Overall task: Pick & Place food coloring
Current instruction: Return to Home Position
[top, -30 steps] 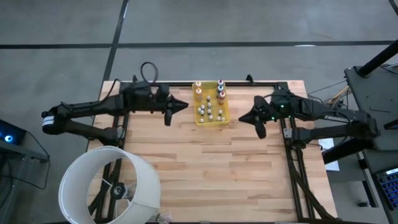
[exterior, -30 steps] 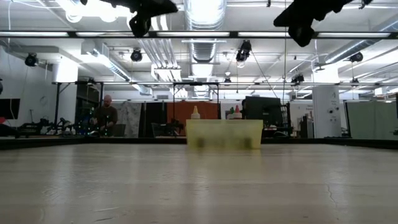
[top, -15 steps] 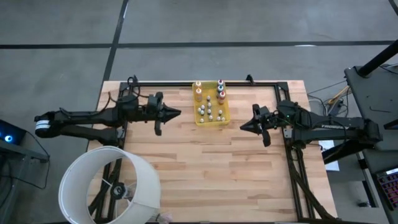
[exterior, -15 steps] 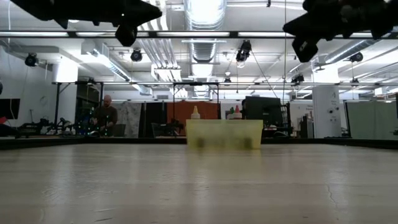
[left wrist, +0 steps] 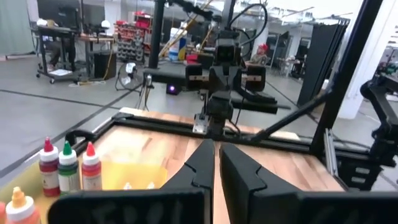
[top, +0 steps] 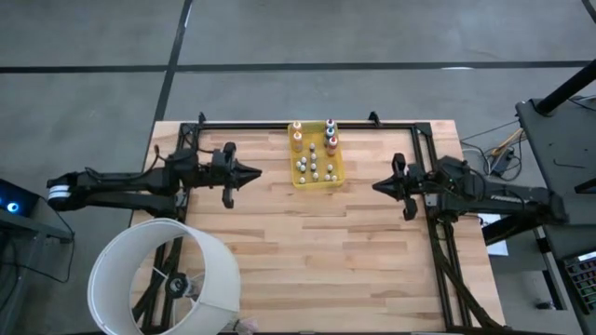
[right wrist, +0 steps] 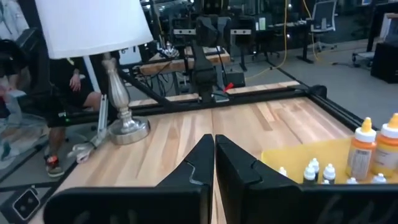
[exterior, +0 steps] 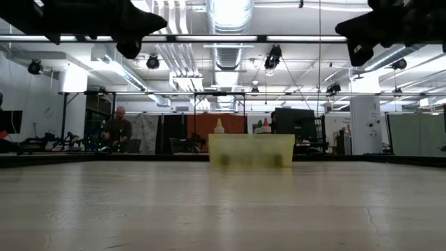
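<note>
One yellow tray (top: 317, 184), perhaps fourteen food coloring bottles (top: 297, 141), one lamp (top: 163, 277).

bottles (top: 315, 167) in tray (top: 318, 185) (far-centre of table (top: 307, 251)) | left arm (top: 140, 181) left | right arm (top: 484, 194) right | lamp (top: 168, 279) near-left

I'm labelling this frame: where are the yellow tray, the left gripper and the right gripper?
yellow tray (exterior: 251, 150): low view, on its front wall.
left gripper (top: 258, 173): high view, at its shut fingertips.
right gripper (top: 375, 186): high view, at its shut fingertips.
</note>
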You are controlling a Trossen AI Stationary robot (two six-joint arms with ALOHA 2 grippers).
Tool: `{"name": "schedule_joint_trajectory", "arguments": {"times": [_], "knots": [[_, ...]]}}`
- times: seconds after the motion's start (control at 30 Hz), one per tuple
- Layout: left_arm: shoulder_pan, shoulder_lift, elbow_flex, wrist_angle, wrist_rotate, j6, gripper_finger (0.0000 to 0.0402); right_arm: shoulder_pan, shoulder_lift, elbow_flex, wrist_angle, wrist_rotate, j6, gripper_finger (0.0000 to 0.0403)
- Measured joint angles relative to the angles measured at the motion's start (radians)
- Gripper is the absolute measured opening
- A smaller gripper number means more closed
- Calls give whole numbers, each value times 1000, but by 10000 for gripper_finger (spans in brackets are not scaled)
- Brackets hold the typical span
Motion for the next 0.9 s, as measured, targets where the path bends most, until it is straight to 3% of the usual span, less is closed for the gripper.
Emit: {"name": "schedule_joint_trajectory", "arguments": {"times": [0.43,0.9], "knots": [[0,-71,-95,76,9,-15,0,0,-168,-181,113,77,33,9],[0,-199,-238,105,-7,-13,0,0,-246,-245,129,77,-8,9]]}}
